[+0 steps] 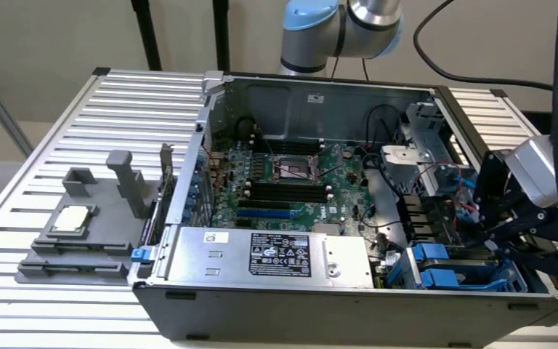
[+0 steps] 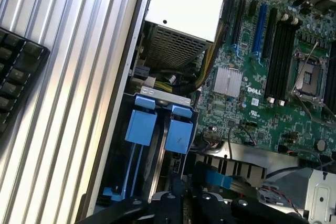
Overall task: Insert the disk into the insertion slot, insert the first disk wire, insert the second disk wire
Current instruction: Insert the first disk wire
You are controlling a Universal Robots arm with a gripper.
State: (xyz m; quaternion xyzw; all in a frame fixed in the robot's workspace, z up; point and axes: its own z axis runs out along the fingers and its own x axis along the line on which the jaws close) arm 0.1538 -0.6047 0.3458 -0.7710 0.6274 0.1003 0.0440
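Claw: closed, fingers drawn together; the claw [image 1: 504, 243] hangs over the drive corner at the lower right of the exterior view, and the wrist view has it [image 2: 181, 199] just above the blue carriers. Whether anything is pinched between the fingers cannot be told.
Disk: the disk [image 2: 177, 132] is judged to be the blue-carrier unit nearer the motherboard, standing on edge and sunk into the cage, directly under the claw. A second blue carrier [image 2: 142, 126] stands just beside it, on the case-wall side.
Insertion slot: the insertion slot [image 2: 163, 97] is the grey cage in the corner of the computer case [image 1: 337, 313], beside the power-supply box. Both of its bays appear occupied.
Disk wires: a blue flat lead [image 2: 218, 177] and thin red wires [image 2: 278, 192] lie near the claw. Which of them are the task's wires, and whether either is plugged in, cannot be told.
Progress: disk insertion is judged complete, as the carrier sits level with its neighbour. Neither wire connection is confirmed, so both count as outstanding.
Power-supply box: the silver power-supply box [image 1: 269, 254] with a black label lies along the front wall of the case, lower centre of the exterior view.
Motherboard: the green motherboard [image 1: 289, 182] lies flat in the middle of the case, its processor socket bare.
Surface: the ribbed aluminium surface [image 1: 114, 109] carries the case. A grey fixture [image 1: 75, 233] sits on it at the left of the exterior view, well apart from the claw.
Keyboard: a dark keyboard [image 2: 16, 77] lies on the ribs outside the case wall.
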